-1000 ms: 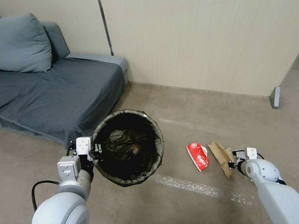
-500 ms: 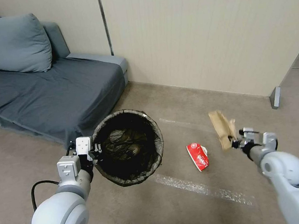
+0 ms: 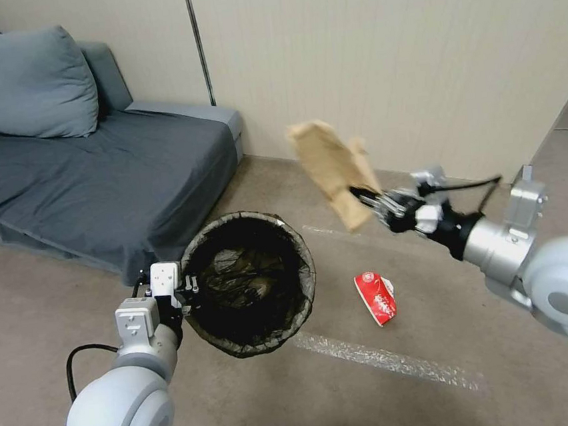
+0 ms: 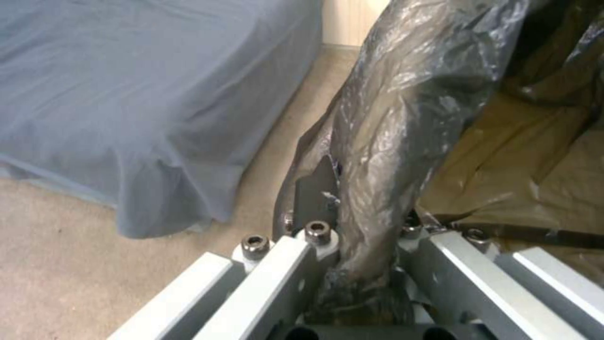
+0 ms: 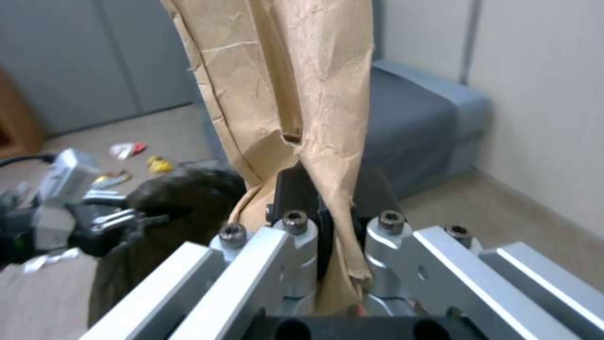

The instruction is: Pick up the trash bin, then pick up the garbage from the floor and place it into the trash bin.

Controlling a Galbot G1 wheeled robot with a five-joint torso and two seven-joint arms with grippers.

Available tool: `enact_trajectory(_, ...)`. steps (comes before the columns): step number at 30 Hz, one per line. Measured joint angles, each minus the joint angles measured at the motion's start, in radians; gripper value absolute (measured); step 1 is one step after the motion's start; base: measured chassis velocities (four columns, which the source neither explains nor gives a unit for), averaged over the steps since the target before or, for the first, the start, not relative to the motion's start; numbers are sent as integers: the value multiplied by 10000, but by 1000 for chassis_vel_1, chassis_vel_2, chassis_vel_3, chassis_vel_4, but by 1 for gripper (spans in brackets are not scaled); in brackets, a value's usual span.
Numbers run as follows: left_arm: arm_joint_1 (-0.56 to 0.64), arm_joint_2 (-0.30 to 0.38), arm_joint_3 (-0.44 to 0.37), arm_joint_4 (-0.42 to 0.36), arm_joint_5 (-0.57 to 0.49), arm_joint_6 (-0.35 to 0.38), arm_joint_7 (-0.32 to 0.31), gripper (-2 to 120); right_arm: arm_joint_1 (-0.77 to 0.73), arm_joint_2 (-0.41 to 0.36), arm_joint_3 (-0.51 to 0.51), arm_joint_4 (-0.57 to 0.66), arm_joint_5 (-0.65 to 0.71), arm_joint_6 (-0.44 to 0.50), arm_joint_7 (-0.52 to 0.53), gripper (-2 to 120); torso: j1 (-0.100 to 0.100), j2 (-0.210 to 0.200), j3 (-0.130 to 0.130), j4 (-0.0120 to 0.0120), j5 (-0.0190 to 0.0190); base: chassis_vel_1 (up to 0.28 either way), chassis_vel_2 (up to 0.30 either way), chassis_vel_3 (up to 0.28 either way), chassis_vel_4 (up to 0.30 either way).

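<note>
We clamp one bin [image 3: 249, 283] in our left gripper [image 3: 186, 295], one paper bag [image 3: 333, 168] in our right gripper [image 3: 371, 203]; one red cup [image 3: 376, 296] lies on beige floor [image 3: 390, 337] by a sofa [image 3: 92, 171]

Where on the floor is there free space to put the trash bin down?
Bare floor lies between the trash bin and the red-and-white cup, along the tape strip, and right of the cup under the right gripper holding the paper bag. It is crowded at the sofa edge, where the left gripper grips the rim.
</note>
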Motion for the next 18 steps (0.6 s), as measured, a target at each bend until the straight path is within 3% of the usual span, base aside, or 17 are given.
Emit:
enact_trajectory(2,-3,-26,15,11,12,0,7,0,423,-124,-514,-105,-45,26,52,2,-1,0,0,3,4,0,0,0,0)
enact_trajectory(4,-15,-106,47,72,72,0,8,0,1302,-127,-1724,-368,-315,25,424,2,0,0,0,1,1,0,0,0,0)
enact_trajectory(5,-15,-106,47,72,72,0,8,0,1302,-127,-1724,-368,-315,25,424,2,0,0,0,1,1,0,0,0,0)
enact_trajectory(7,-25,-170,68,133,117,0,10,0,2112,246,-2939,-757,-731,-62,1010,2,0,0,0,6,-1,0,0,0,0)
enact_trajectory(8,-25,-170,68,133,117,0,10,0,2112,246,-2939,-757,-731,-62,1010,2,0,0,0,6,-1,0,0,0,0)
enact_trajectory(12,-88,-149,-5,161,116,0,13,0,2861,791,-4707,-1553,-1213,-128,1344,2,0,0,1,2,2,0,0,0,0)
enact_trajectory(18,-79,-123,-107,161,96,0,13,0,3324,829,-5901,-1828,-823,-517,1340,2,0,0,1,3,2,0,0,0,0)
